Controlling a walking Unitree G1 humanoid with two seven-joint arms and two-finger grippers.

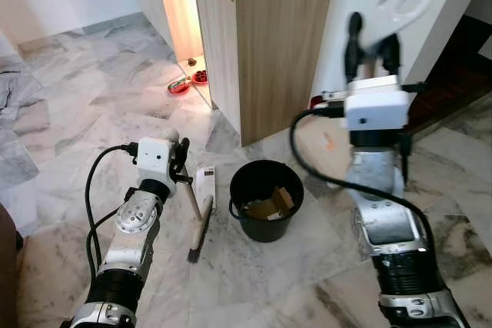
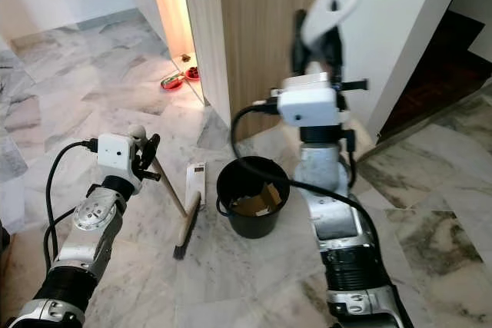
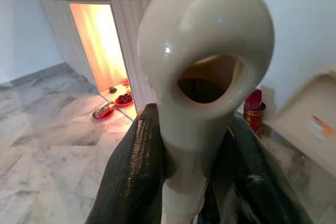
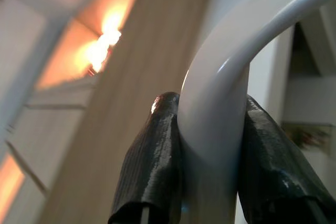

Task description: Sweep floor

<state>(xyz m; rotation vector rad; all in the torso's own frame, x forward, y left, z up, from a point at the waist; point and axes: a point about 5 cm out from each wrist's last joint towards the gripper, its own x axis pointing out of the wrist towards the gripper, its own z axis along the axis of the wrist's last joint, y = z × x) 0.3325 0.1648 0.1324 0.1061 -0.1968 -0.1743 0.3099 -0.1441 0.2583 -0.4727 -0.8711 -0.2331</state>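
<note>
Left pincer (image 1: 181,160): we see it clenched on the cream plastic handle (image 3: 202,77) of a short broom, both black fingers (image 3: 134,177) pressed against the neck just under the handle's hanging loop.
Short broom with a wooden stick (image 1: 191,200): it slants down from the left pincer to the floor — its dark brush head (image 1: 199,236) rests on the tiles just left of the bucket.
White flat box (image 1: 205,184): it lies on the floor beside the broom stick, between the left arm and the bucket.
Grey-veined marble floor (image 1: 92,105): pale tiles run under everything; two red bowls (image 1: 188,83) sit near the lit opening at the base of the light wooden cabinet (image 1: 277,36).
Black round bucket (image 1: 267,199): it stands upright on the floor between our two arms, with brown cardboard scraps (image 1: 270,204) inside.
Right pincer (image 1: 373,40): raised high in front of the white wall, gripping a white plastic looped handle (image 1: 406,5) — the two fingers (image 4: 152,161) squeeze the curved stem from both sides.
Dustpan body: we cannot tell where the rest of that white tool hangs.
</note>
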